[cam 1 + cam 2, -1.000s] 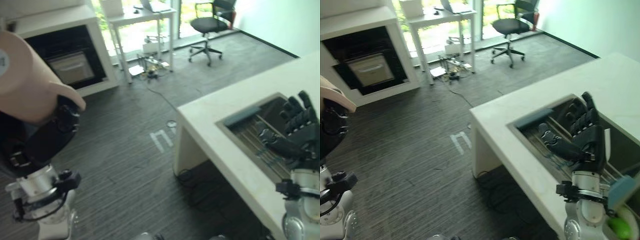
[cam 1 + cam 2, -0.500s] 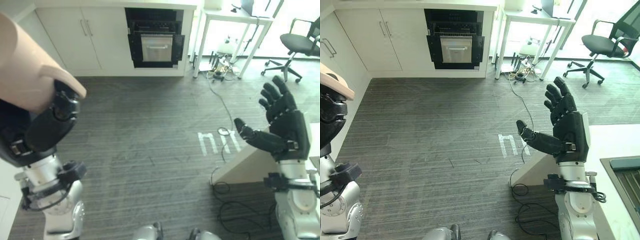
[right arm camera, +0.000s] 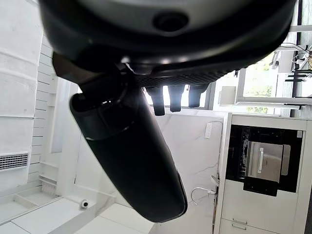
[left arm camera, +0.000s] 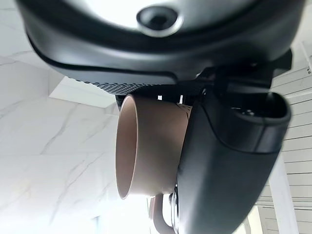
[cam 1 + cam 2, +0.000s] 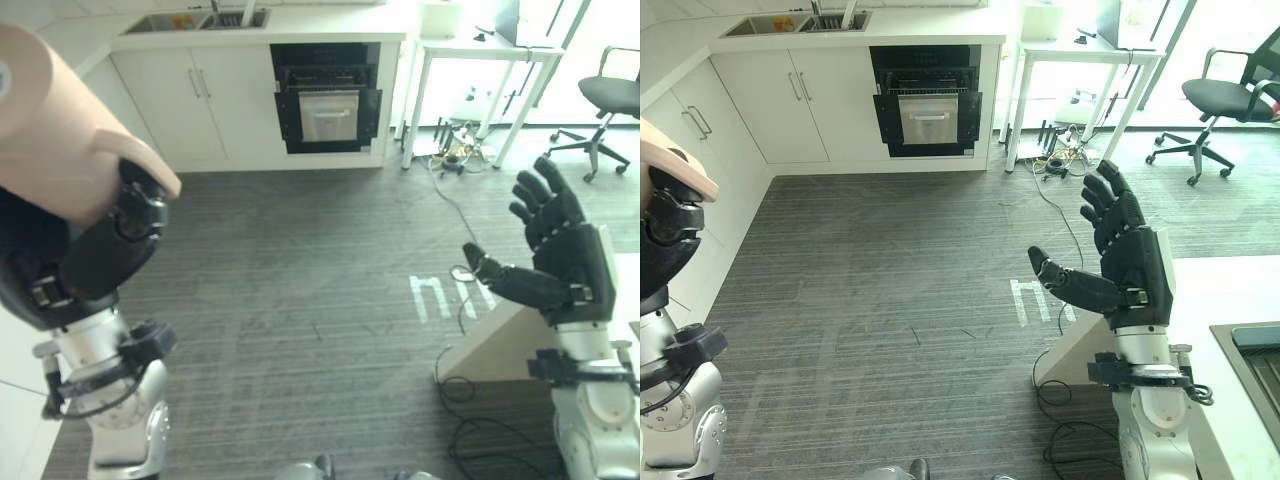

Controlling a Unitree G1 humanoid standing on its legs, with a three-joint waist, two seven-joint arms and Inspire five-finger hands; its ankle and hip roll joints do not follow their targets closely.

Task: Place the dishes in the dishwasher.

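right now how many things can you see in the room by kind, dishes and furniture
cups: 1, the cup held in the left hand
dishwashers: 1
office chairs: 1
white desks: 1
total: 4
The right hand is open and holds nothing.

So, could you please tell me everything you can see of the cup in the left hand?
The cup is a peach-tan cylinder with a handle, a round label, a matte, ceramic-looking surface and an open round mouth. It is held raised on the robot's left, tilted, above the grey floor. The left hand is curled round its side, and nothing else touches it. Its inside looks empty.
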